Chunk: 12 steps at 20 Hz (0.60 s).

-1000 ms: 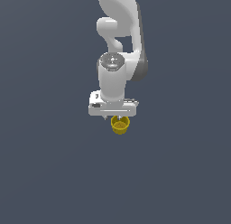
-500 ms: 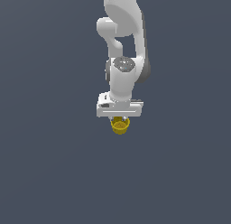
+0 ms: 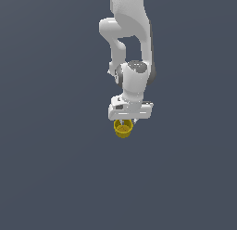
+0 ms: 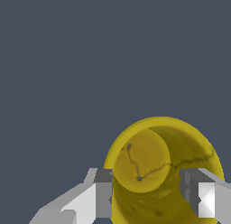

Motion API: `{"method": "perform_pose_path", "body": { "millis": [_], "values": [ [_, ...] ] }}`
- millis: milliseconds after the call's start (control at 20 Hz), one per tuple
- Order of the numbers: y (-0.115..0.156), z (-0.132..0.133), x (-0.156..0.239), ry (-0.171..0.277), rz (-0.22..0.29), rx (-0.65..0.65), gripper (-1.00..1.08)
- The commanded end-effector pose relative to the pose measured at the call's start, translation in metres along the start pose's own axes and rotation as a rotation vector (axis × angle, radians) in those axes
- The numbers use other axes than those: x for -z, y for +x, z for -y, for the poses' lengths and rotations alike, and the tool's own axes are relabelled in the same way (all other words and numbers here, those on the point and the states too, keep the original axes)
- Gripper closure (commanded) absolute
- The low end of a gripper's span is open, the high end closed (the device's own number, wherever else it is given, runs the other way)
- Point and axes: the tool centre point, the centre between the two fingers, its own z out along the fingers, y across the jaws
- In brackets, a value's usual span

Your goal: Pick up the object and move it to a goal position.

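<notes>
Wrist view, nearest elements first. The two grey-and-white fingers (image 4: 103,193) of the gripper (image 4: 146,191) enter the picture at its lower edge, one on either side of the yellow cup (image 4: 162,169). The jaws stand spread, with the cup's wall between them; the finger on one side sits against the outer rim, while the other lies over the opposite wall (whether either pad actually presses the cup cannot be told from this view). The cup is seen from above, mouth toward the camera: its round rim is open, and the flat inner floor carries thin dark crack-like lines and two small dark dots. Beyond the cup lies only the uniform dark grey-blue worktop (image 4: 67,60).

Exterior view. The cup (image 3: 123,128) sits directly beneath the white gripper (image 3: 125,120), touching or nearly touching its underside, and is clearly narrower than the gripper's broad body. It appears upright, rim uppermost. The fingertips are just visible between the gripper body and the cup's mouth. Above the gripper rises the white arm (image 3: 132,48), wrist joint first, then the bent upper links, which leave the picture at its top edge. The dark worktop (image 3: 46,178) fills the remaining field on all sides.
</notes>
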Motion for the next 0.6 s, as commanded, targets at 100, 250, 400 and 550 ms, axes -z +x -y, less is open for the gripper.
{"method": "perform_pose_path", "body": {
  "millis": [100,250,400,550],
  "values": [
    [-0.006,0.013,-0.004,0.001,-0.033,0.026,-0.20],
    [-0.009,0.019,-0.006,0.003,-0.047,0.037,-0.20],
    [-0.011,0.023,-0.007,0.005,-0.055,0.044,-0.20],
    [-0.011,0.024,-0.007,0.005,-0.058,0.046,-0.20]
  ]
}}
